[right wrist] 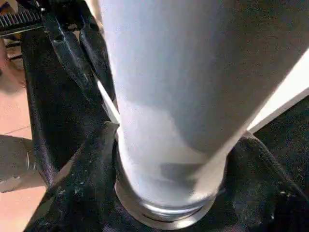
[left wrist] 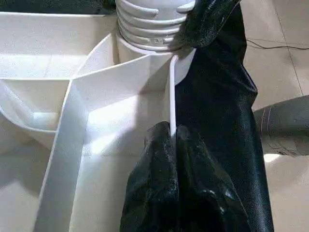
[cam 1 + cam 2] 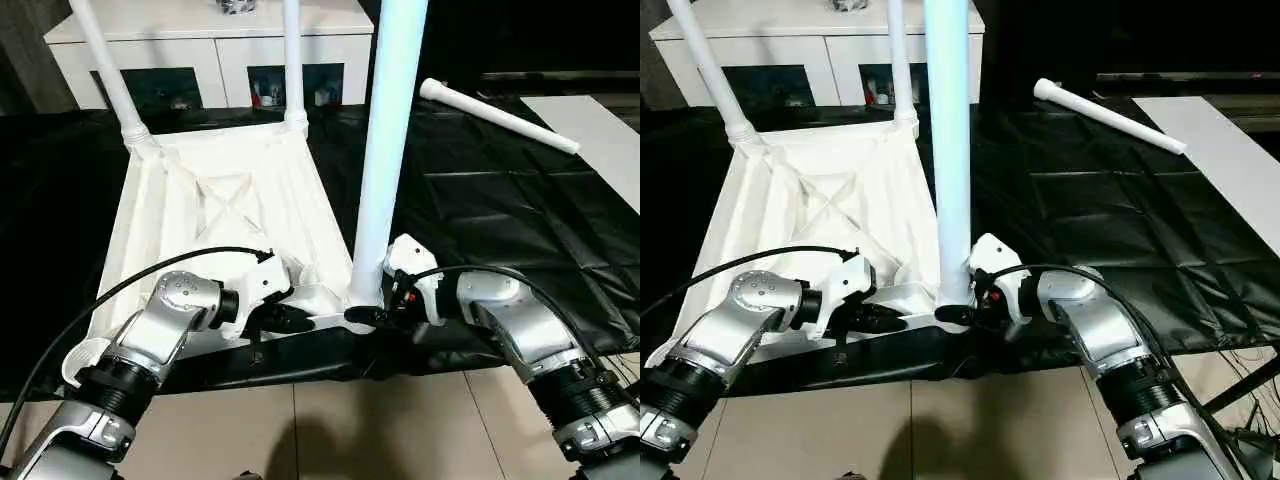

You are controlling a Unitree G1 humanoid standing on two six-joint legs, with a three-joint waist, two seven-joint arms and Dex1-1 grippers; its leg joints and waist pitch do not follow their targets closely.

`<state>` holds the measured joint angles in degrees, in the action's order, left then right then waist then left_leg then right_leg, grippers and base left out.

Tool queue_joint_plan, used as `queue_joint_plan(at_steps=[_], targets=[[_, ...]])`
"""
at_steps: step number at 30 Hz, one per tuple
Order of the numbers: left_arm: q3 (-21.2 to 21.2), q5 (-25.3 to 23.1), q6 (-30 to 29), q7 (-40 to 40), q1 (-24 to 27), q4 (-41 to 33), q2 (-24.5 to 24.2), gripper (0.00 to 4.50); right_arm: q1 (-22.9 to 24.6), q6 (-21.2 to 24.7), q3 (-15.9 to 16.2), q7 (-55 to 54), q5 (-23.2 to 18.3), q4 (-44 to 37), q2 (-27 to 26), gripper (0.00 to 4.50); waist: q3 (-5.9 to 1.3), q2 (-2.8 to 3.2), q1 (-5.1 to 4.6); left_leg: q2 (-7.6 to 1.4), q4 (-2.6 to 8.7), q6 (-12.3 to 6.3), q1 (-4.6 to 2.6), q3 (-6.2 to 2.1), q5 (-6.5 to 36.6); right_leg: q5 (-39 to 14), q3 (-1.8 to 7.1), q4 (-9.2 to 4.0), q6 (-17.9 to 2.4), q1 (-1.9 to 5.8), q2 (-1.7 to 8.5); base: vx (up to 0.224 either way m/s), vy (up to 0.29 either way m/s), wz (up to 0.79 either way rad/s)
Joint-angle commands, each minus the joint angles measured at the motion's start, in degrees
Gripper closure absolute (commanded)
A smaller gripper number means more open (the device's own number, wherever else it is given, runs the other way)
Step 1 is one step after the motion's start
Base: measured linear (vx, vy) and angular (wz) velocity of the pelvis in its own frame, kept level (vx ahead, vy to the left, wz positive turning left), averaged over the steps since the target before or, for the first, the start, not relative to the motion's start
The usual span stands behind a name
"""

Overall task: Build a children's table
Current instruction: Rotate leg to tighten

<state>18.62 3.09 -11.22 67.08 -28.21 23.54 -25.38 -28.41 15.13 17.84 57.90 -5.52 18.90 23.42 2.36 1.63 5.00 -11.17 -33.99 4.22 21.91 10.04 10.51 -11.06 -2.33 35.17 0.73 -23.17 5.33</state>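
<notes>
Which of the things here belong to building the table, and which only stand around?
Belong to the job:
- upturned tabletop
- two far legs already fitted
- near leg at the right tool
- loose leg on the black mat

Only around:
- white cabinet
- black mat

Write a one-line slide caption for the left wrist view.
Left gripper jaws pinch the upturned tabletop's thin rim beside a ribbed corner socket.

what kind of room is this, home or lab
Probably a home-style room staged for robot trials: a white glass-door cabinet holding small items, a tiled floor, and a black quilted mat spread under the upturned tabletop.
</notes>
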Motion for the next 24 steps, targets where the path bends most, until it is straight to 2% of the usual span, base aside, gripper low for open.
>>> queue_joint_plan(at_steps=[1, 4, 5, 6, 7, 8, 9, 10, 11, 12, 13, 14, 15, 17, 18, 19, 20, 21, 22, 23, 24], targets=[[-0.2, 0.8, 0.7, 1.1, -0.4, -0.4, 0.1, 4.50, -0.4, -0.5, 1.1, -0.2, 1.8, 1.5, 0.0, 1.75, -3.61, -0.63, -0.17, -1.45, 3.78, -3.08, -0.93, 0.09, 7.9, -3.0, 1.62, -3.15, -14.4, 2.76, 2.09, 0.000, 0.000, 0.00], [-0.1, 0.1, 0.8, 0.2, -0.4, 0.0, 0.4, 4.50, -0.2, -0.6, 0.0, -3.4, 2.2, 3.0, -1.0, 1.77, -3.60, -0.60, -0.22, -1.44, 3.79, -3.08, -0.94, 0.08, 8.0, -2.9, 1.62, -3.15, -14.6, 2.73, 2.08, 0.000, 0.000, 0.00], [-0.2, -0.2, 0.4, -1.0, -0.5, 0.3, 0.8, 4.50, -0.2, 0.3, -1.5, -6.1, 1.8, 4.0, -2.5, 1.77, -3.55, -0.59, -0.27, -1.43, 3.84, -2.98, -0.94, 0.08, 8.4, -3.4, 1.61, -3.22, -14.5, 2.70, 2.07, 0.000, 0.000, 0.00], [-0.3, -0.5, 0.0, -1.9, -0.6, 0.5, 1.1, 4.50, -0.3, 1.1, -2.4, -7.5, 1.4, 4.4, -3.3, 1.78, -3.40, -0.59, -0.40, -1.42, 3.98, -2.43, -0.96, 0.11, 9.8, -5.3, 1.66, -3.46, -14.3, 2.59, 2.11, 0.000, 0.000, 0.00], [-0.4, -1.5, -1.3, -4.7, -1.0, 1.2, 2.0, 4.50, -0.5, 3.3, -4.6, -11.4, 0.3, 5.4, -5.4, 1.78, -3.36, -0.64, -0.63, -1.38, 4.22, -1.49, -0.93, -0.02, 11.2, -7.8, 1.62, -3.63, -13.8, 2.71, 2.13, 0.000, 0.000, 0.00], [-0.7, -1.6, -1.7, -5.8, -1.2, 1.7, 2.5, 4.50, -0.5, 4.1, -5.1, -12.6, 0.0, 5.7, -6.1, 1.78, -3.29, -0.69, -0.81, -1.33, 4.41, -0.62, -1.05, -0.13, 12.5, -10.2, 1.62, -3.88, -13.1, 2.66, 2.17, 0.000, 0.000, 0.00], [-1.6, -1.9, -3.2, -9.6, -1.8, 3.2, 4.4, 4.50, -0.6, 6.4, -6.8, -16.8, -0.6, 6.4, -8.3, 1.78, -3.24, -0.85, -1.05, -1.36, 4.46, -0.32, -1.09, -0.08, 13.0, -11.0, 1.69, -3.96, -12.9, 2.65, 2.12, 0.000, 0.000, 0.00], [-1.6, -1.9, -3.2, -9.6, -1.8, 3.2, 4.4, 4.50, -0.6, 6.4, -6.8, -16.8, -0.6, 6.4, -8.3, 1.78, -3.09, -0.74, -1.21, -1.33, 4.64, 0.41, -1.15, -0.21, 14.0, -13.1, 1.68, -4.21, -12.3, 2.49, 2.19, 0.000, 0.000, 0.00], [-2.5, -1.9, -4.9, -12.9, -2.7, 4.5, 6.2, 4.50, -0.7, 8.0, -8.2, -20.9, -0.8, 7.1, -10.3, 1.78, -3.11, -0.80, -1.37, -1.30, 4.69, 0.60, -1.12, -0.29, 14.7, -14.2, 1.63, -4.29, -11.9, 2.58, 2.19, 0.000, 0.000, 0.00], [-3.6, -2.3, -6.8, -17.5, -3.8, 6.2, 8.3, 4.50, -0.9, 9.5, -9.9, -26.1, -0.8, 8.2, -12.7, 1.78, -2.95, -0.89, -1.67, -1.32, 4.76, 1.18, -1.11, -0.25, 14.7, -14.9, 1.78, -4.29, -11.6, 2.34, 2.14, 0.000, 0.000, 0.00], [-4.3, -2.7, -8.2, -20.9, -4.7, 7.5, 9.8, 4.50, -1.2, 10.6, -11.1, -29.7, -0.7, 9.0, -14.4, 1.78, -2.87, -1.00, -1.71, -1.07, 4.73, 1.50, -1.30, -0.28, 16.0, -18.1, 1.74, -4.75, -10.8, 2.26, 2.24, 0.000, 0.000, 0.00], [-5.1, -2.9, -9.5, -24.0, -5.6, 8.7, 11.2, 4.50, -1.5, 11.1, -12.4, -33.6, -0.7, 10.1, -16.1, 1.78, -2.96, -0.79, -1.70, -1.08, 4.78, 1.81, -1.23, -0.48, 16.2, -19.6, 1.68, -4.88, -10.1, 2.35, 2.39, 0.000, 0.000, 0.00], [-6.3, -2.9, -10.7, -27.7, -6.6, 10.2, 12.8, 4.50, -1.9, 11.5, -13.8, -37.7, -0.8, 11.5, -18.0, 1.78, -2.87, -0.92, -2.02, -1.16, 4.85, 1.94, -1.32, -0.21, 16.3, -19.6, 1.92, -5.09, -10.1, 2.09, 2.26, 0.000, 0.000, 0.00], [-8.2, -3.5, -12.0, -36.4, -9.5, 14.4, 16.6, 4.50, -4.0, 9.4, -17.8, -49.4, -1.4, 17.4, -23.2, 1.78, -2.87, -0.74, -2.13, -0.90, 4.95, 2.58, -1.30, -0.51, 17.4, -21.4, 1.71, -5.20, -9.3, 2.10, 2.27, 0.000, 0.000, 0.00], [-8.7, -3.6, -12.0, -38.1, -10.0, 15.1, 17.4, 4.50, -4.5, 9.0, -18.5, -51.3, -1.3, 18.5, -24.1, 1.78, -2.92, -0.60, -2.29, -0.82, 4.93, 3.05, -1.46, -0.54, 17.7, -22.0, 1.72, -5.43, -9.0, 1.81, 2.30, 0.000, 0.000, 0.00], [-8.7, -3.6, -12.0, -38.1, -10.0, 15.1, 17.4, 4.50, -4.5, 9.0, -18.5, -51.3, -1.3, 18.5, -24.1, 1.78, -3.00, -0.68, -2.26, -0.81, 4.97, 2.99, -1.45, -0.64, 17.9, -21.9, 1.62, -5.49, -8.7, 1.98, 2.30, 0.000, 0.000, 0.00], [-8.7, -3.8, -11.8, -38.9, -10.5, 15.9, 18.0, 4.50, -5.2, 8.1, -18.7, -53.0, -1.1, 20.1, -25.0, 1.78, -3.16, -0.51, -2.24, -0.82, 4.93, 2.39, -1.26, -0.55, 17.1, -18.6, 1.69, -5.42, -8.6, 2.10, 2.13, 0.000, 0.000, 0.00], [-8.4, -4.2, -11.6, -39.3, -11.1, 16.8, 18.7, 4.50, -6.6, 6.6, -18.5, -54.7, -0.5, 22.6, -26.0, 1.78, -3.17, -0.27, -2.14, -0.81, 4.95, 2.25, -1.26, -0.62, 16.9, -17.5, 1.66, -5.31, -8.8, 2.13, 2.11, 0.000, 0.000, 0.00], [-8.3, -4.3, -11.5, -39.3, -11.2, 16.9, 18.8, 4.50, -7.0, 6.2, -18.5, -55.1, -0.5, 23.2, -26.3, 1.78, -3.16, -0.41, -2.33, -0.73, 4.92, 1.98, -1.16, -0.53, 16.9, -16.5, 1.63, -5.27, -9.2, 2.08, 2.06, 0.000, 0.000, 0.00], [-7.9, -4.6, -11.6, -38.7, -11.5, 17.1, 18.9, 4.50, -8.2, 4.4, -18.5, -55.1, -0.6, 24.9, -27.0, 1.78, -3.23, -0.13, -2.25, -0.73, 4.94, 1.96, -1.15, -0.59, 16.9, -16.1, 1.58, -5.18, -9.3, 2.24, 2.09, 0.000, 0.000, 0.00], [-7.8, -4.7, -11.7, -38.6, -11.5, 17.1, 18.9, 4.50, -8.4, 4.0, -18.6, -55.0, -0.6, 25.1, -27.1, 1.78, -3.24, -0.29, -2.42, -0.70, 4.91, 1.69, -1.07, -0.52, 16.9, -15.3, 1.57, -5.19, -9.5, 2.26, 2.04, 0.000, 0.000, 0.00]])
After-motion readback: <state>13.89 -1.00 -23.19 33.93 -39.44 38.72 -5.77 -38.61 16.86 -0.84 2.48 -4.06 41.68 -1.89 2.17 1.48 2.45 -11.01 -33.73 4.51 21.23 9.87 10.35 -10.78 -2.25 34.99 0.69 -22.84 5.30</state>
